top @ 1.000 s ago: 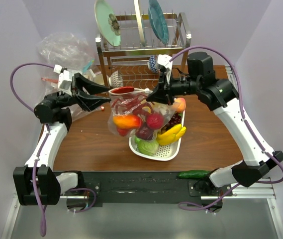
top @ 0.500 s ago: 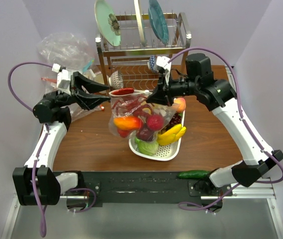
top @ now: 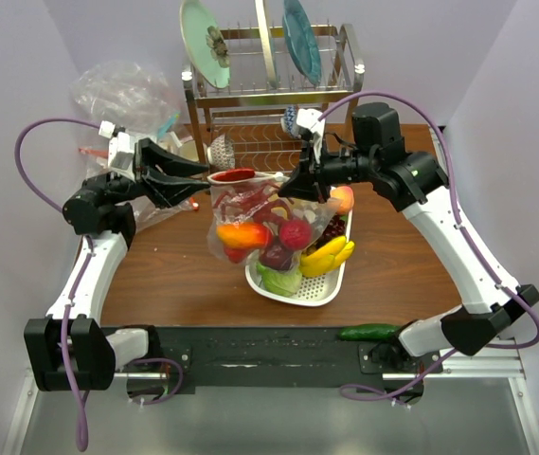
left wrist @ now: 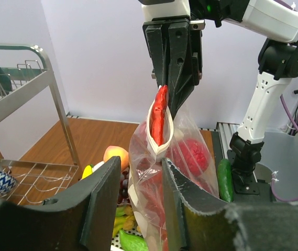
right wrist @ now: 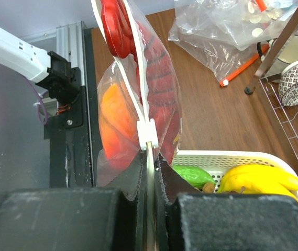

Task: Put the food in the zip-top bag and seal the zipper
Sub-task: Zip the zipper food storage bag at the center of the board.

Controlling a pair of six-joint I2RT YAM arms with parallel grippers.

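Right gripper (right wrist: 148, 157) pinches zipper (right wrist: 144, 128); left gripper (left wrist: 138, 178) spread astride bag (left wrist: 190, 157). Advice: tuck lobster (left wrist: 159, 117) below mouth before sealing.

No lettering, label, brand, number or sign can be read on anything in these views.

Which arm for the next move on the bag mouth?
Left, probably. The left gripper stands open astride the zip-top bag mouth; the right gripper is shut on the zipper, holding it up.

zip-top bag (top: 250, 223) hanging upright, red-orange food (top: 293, 232) inside, zipper (right wrist: 132, 99) partly open
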